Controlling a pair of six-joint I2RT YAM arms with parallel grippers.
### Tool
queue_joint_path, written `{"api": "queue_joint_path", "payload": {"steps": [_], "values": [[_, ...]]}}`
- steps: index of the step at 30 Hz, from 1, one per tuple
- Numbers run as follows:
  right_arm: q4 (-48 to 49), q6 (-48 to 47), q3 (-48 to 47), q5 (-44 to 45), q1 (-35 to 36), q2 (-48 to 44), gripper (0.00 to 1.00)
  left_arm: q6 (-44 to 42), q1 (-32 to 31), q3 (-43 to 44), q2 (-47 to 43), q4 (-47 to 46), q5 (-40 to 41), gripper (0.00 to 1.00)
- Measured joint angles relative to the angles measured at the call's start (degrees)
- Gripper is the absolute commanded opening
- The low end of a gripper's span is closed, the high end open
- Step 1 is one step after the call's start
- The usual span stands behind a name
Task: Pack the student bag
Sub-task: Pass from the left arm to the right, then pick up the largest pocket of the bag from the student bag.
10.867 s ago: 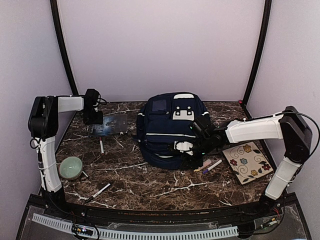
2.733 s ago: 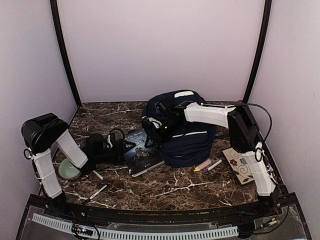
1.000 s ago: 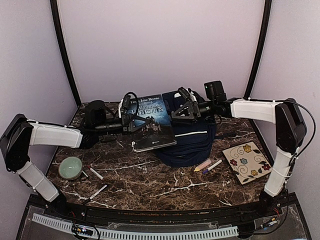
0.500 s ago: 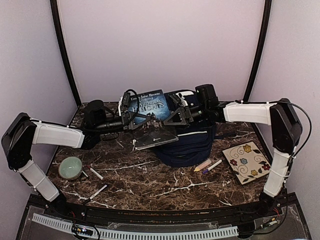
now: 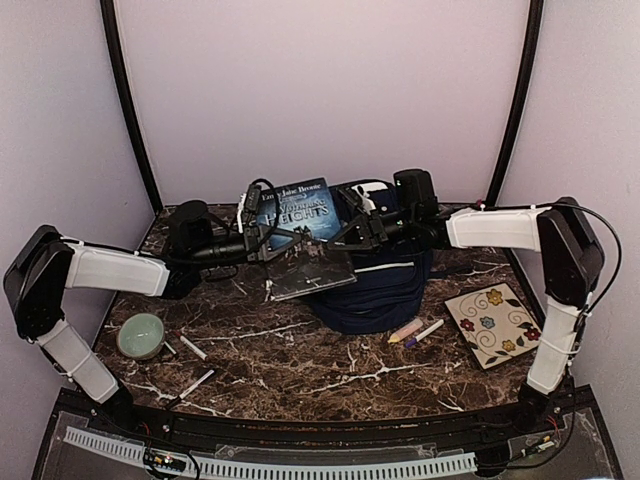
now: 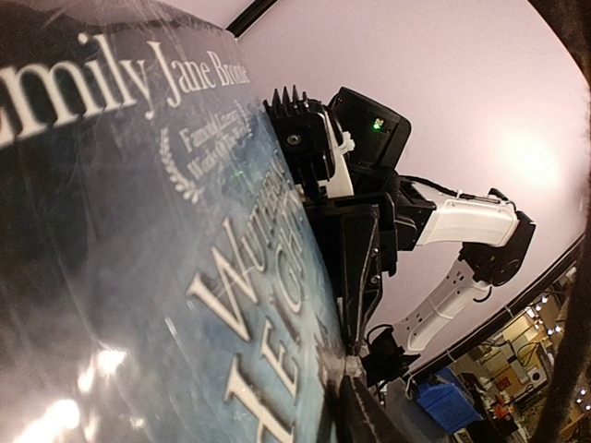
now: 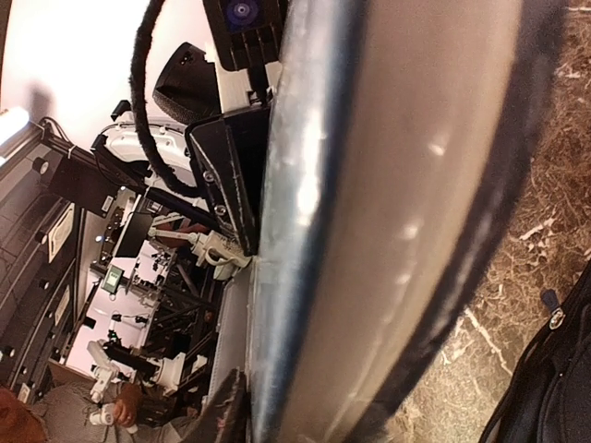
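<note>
A blue paperback book (image 5: 300, 225) with white title lettering hangs tilted in the air over the left side of the navy student bag (image 5: 385, 285). My left gripper (image 5: 262, 240) is shut on the book's left edge. My right gripper (image 5: 352, 232) is shut on its right edge. The left wrist view is filled by the book cover (image 6: 138, 277), with the right gripper (image 6: 355, 249) at its far edge. The right wrist view shows the book's page edge (image 7: 388, 212), the left gripper (image 7: 231, 175) beyond it, and a bit of the bag (image 7: 554, 388) at the lower right.
A green bowl (image 5: 140, 335) sits at the front left, with two white pens (image 5: 192, 347) (image 5: 200, 382) near it. Crayons (image 5: 415, 332) lie in front of the bag. A floral tile (image 5: 493, 322) lies at the right.
Over the last second the book has risen a little and tipped up. My right gripper has come left onto its right edge. The left arm has hardly moved since half a second ago.
</note>
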State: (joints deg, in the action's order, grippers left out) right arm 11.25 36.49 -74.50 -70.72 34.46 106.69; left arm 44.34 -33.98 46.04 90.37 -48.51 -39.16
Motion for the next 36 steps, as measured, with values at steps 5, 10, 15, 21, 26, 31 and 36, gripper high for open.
{"api": "queue_joint_path", "payload": {"steps": [5, 10, 15, 21, 26, 31, 36], "values": [[1.0, 2.4, 0.5, 0.0, 0.0, 0.2, 0.10, -2.1, 0.0, 0.3, 0.0, 1.4, 1.6, 0.56], [1.0, 3.2, 0.7, 0.0, -0.7, 0.2, 0.03, -3.6, 0.1, 1.6, -0.1, 3.7, 3.5, 0.64], [0.7, 3.9, 0.7, -0.3, -4.2, 0.2, 0.01, -6.4, 1.3, 1.6, -1.5, 7.1, 5.4, 0.67], [-8.2, -2.0, 0.6, 2.4, -13.4, -2.6, 0.00, -14.6, 2.0, 2.5, -4.0, 15.5, 7.1, 0.66], [-20.9, -14.9, 0.5, 7.9, -21.2, -8.5, 0.00, -24.1, 0.4, 7.3, -3.2, 24.4, 8.2, 0.63], [-29.7, -24.0, 1.3, 11.2, -29.1, -15.6, 0.00, -34.1, -4.8, 15.1, 1.5, 31.6, 9.2, 0.62], [-37.7, -32.2, 3.6, 13.8, -35.0, -22.9, 0.00, -45.2, -11.6, 23.6, 8.7, 39.3, 14.4, 0.61]]}}
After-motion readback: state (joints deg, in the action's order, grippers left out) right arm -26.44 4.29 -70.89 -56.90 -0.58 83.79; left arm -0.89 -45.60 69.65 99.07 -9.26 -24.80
